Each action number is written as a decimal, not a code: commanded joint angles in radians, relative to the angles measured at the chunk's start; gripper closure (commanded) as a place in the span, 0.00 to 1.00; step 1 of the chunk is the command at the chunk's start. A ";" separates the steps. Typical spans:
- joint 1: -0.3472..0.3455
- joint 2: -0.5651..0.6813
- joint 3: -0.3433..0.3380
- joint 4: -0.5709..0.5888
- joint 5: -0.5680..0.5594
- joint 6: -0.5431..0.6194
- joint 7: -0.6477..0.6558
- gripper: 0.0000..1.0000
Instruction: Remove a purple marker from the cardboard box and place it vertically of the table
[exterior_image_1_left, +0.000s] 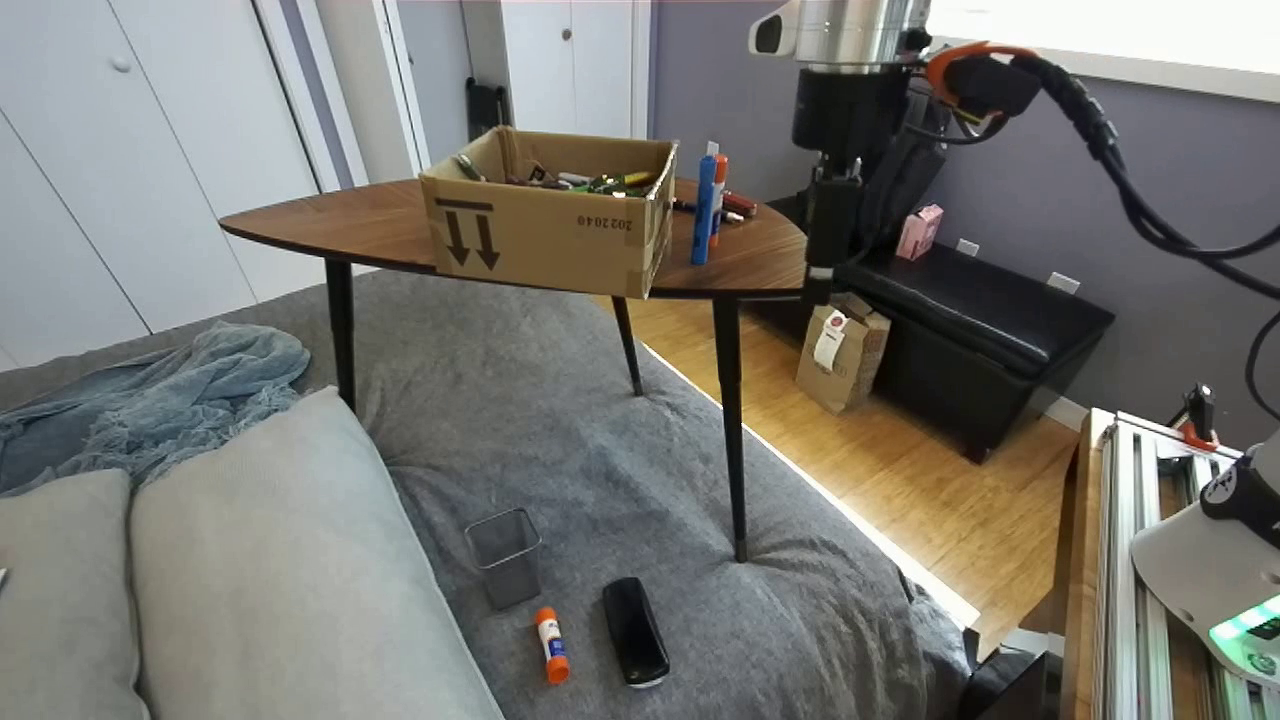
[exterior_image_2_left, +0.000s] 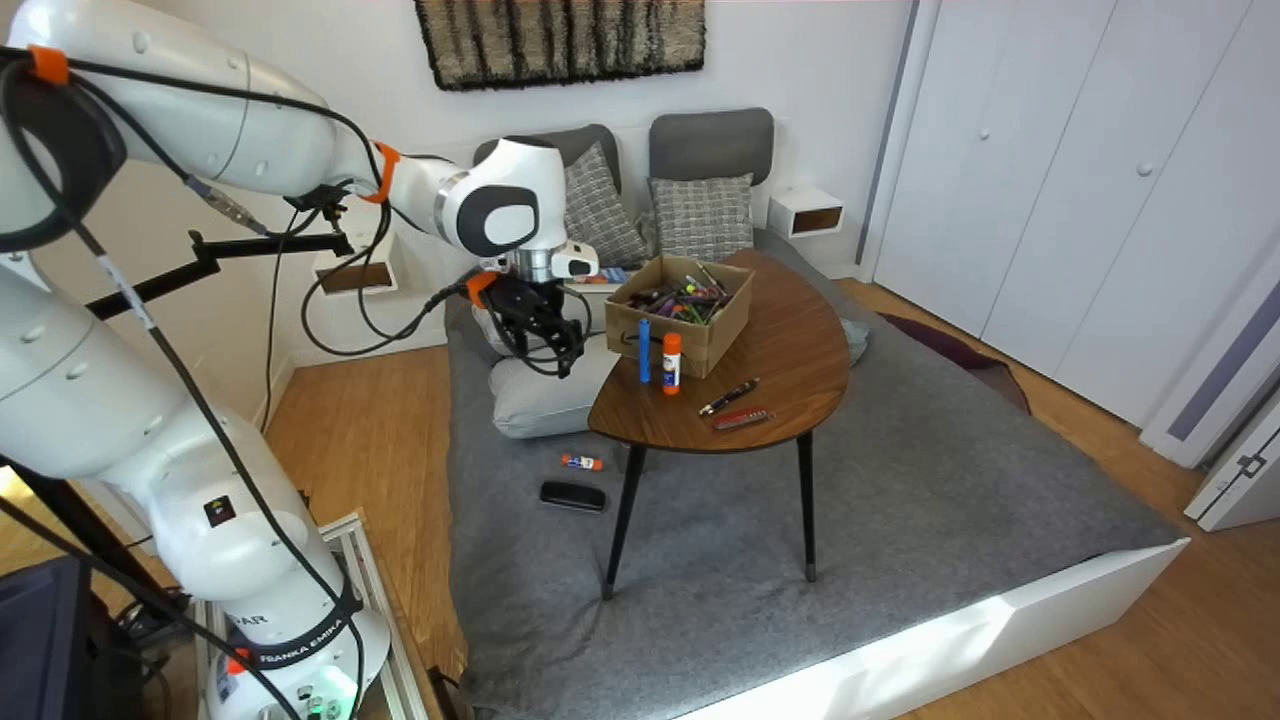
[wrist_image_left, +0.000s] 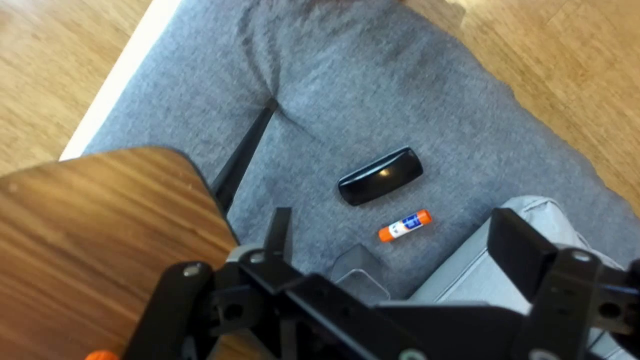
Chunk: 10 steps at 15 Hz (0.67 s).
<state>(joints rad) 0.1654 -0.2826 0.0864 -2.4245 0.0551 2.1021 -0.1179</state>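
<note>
Fingers (wrist_image_left: 520, 252) apart; cardbd box (exterior_image_2_left: 728, 325) on tbl (exterior_image_2_left: 790, 345), pens (exterior_image_2_left: 690, 302) inside.

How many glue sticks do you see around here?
2. One glue stick stands upright on the table; another glue stick lies on the gray bed near a black case. The cluttered cardboard box may hide more.

Wooden table (exterior_image_2_left: 795, 335) with cardboard box (exterior_image_1_left: 550, 240), blue marker (exterior_image_2_left: 644, 351) and glue stick (exterior_image_2_left: 671, 365) upright, dark pen (exterior_image_2_left: 729, 397) and red object (exterior_image_2_left: 740, 419) flat.
</note>
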 joint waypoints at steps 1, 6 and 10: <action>-0.011 0.147 0.014 0.182 -0.055 0.008 -0.039 0.00; -0.012 0.323 0.030 0.483 -0.121 -0.231 0.027 0.00; -0.006 0.422 0.030 0.721 -0.169 -0.460 0.032 0.00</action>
<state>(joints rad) 0.1654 0.0440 0.1023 -1.9007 -0.0642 1.7864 -0.1013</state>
